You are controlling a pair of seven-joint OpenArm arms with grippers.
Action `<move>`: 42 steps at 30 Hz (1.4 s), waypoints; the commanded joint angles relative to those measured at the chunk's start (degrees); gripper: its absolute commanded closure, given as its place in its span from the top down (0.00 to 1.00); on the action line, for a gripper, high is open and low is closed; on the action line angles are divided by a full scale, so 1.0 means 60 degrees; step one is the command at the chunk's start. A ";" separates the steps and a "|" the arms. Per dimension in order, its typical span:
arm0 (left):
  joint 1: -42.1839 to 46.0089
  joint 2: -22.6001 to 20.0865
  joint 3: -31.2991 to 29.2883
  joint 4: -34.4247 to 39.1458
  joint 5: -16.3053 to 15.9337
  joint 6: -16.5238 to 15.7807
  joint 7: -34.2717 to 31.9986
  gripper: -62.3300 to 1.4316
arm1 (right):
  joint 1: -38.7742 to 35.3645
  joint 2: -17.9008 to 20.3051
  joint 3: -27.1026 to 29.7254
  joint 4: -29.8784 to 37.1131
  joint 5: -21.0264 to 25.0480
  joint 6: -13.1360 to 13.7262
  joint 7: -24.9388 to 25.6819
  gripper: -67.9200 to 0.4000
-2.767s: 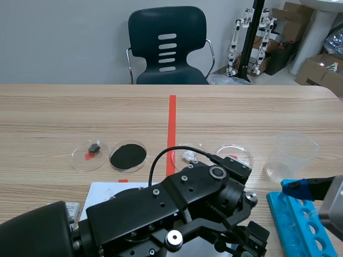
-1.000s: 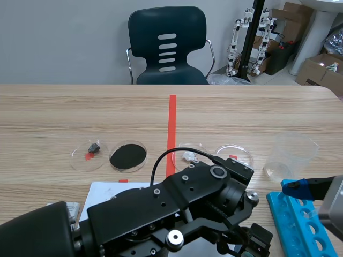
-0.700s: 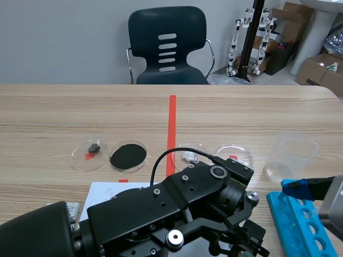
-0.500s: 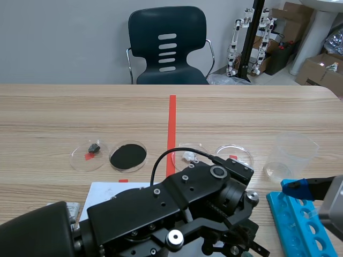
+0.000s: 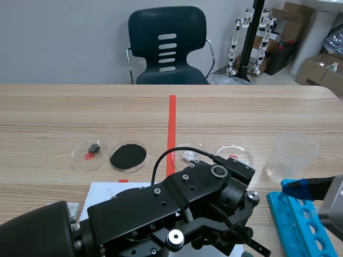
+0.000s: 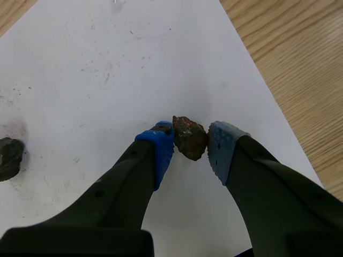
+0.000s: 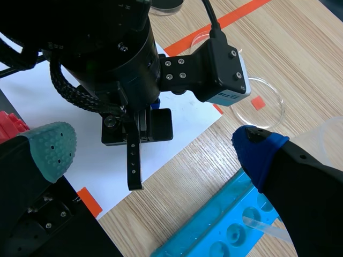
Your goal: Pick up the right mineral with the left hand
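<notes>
Pinching a lumpy, reddish-brown mineral (image 6: 189, 137), jaws of the left gripper (image 6: 191, 143) are clenched; the right gripper (image 7: 154, 147) gapes.

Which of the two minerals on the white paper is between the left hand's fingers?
The reddish-brown mineral, between the left hand's pads. The dark grey mineral lies off to the side, apart, on the same paper.

Left arm (image 5: 161, 214): bulky matt black shell, rounded links, silver screws, round caps; black cable (image 7: 210, 15) runs behind gripper into boxy black camera block (image 7: 206, 69), white-edged, small screws; braided black hose (image 7: 69, 93) beside it; perforated black strap (image 7: 132, 160) by gripper mount. Left gripper (image 6: 190, 143): thick black fingers, dotted blue pad (image 6: 161, 147), grey-blue pad (image 6: 221, 150). Right gripper (image 7: 155, 151): black fingers, grey-green pad (image 7: 52, 150), blue pad (image 7: 260, 155); grey shell (image 5: 333, 206) behind it
</notes>
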 commanded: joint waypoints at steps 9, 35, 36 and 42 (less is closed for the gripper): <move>-0.0055 0.0073 -0.0018 0.0138 -0.0018 0.0022 0.0087 0.18 | 0.0062 0.0000 0.0022 0.0189 0.0113 -0.0036 0.0135 0.90; 0.0980 -0.2878 -0.1515 0.3956 -0.0882 0.0025 -0.2000 0.18 | 0.0062 0.0000 0.0022 0.0189 0.0113 -0.0036 0.0135 0.90; 0.1126 -0.3104 -0.1592 0.4248 -0.0885 0.0022 -0.2197 0.18 | 0.0062 0.0000 0.0022 0.0189 0.0113 -0.0036 0.0135 0.90; 0.2113 -0.4444 -0.2211 0.5876 -0.0925 0.0011 -0.3847 0.18 | 0.0062 0.0000 0.0022 0.0189 0.0113 -0.0036 0.0135 0.90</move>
